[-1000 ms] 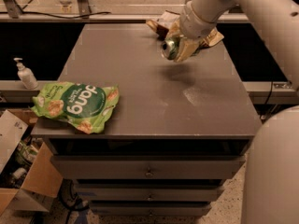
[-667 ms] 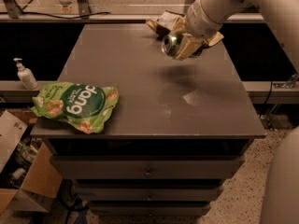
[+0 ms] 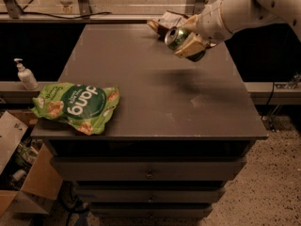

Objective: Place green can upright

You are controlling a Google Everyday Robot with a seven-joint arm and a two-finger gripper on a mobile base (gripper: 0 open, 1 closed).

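The green can (image 3: 175, 37) is dark green with a silver top and lies tilted on its side, top facing left, held in the air above the far right part of the grey table (image 3: 155, 93). My gripper (image 3: 188, 45) is shut on the can, its tan fingers (image 3: 192, 50) wrapped around the can's body. The white arm comes in from the upper right. The can's shadow falls on the tabletop below it.
A bright-green snack bag (image 3: 77, 106) lies flat at the table's front left corner. A brown and white crumpled packet (image 3: 164, 22) sits at the far edge behind the can. A sanitiser bottle (image 3: 25, 74) stands on a ledge left of the table. Cardboard boxes (image 3: 19, 173) sit on the floor.
The arm has lifted and pulled back to the right, carrying the can a little higher above the table. The can stays tilted in the grip.
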